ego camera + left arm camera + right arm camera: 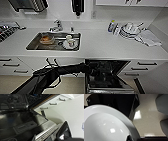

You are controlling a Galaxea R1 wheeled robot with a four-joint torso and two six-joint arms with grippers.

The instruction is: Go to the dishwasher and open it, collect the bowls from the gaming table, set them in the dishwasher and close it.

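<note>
The dishwasher (106,75) stands open under the white counter, its door (18,121) dropped down and its dark racks showing. My left arm reaches in from the left to the dishwasher's opening. The left gripper (48,134) is open, its fingers astride the door's steel edge. In the right wrist view a white bowl (105,125) looms large and close, and a dark fingertip (129,138) lies on its rim, so the right gripper is shut on it. The gaming table is out of view.
To the left of the dishwasher, a sink (32,45) holds a bowl and cups, with a faucet (58,25) behind. Stacked plates (128,30), a bottle (111,25) and a cloth (148,37) sit on the counter at the right. Drawers (138,68) flank the dishwasher.
</note>
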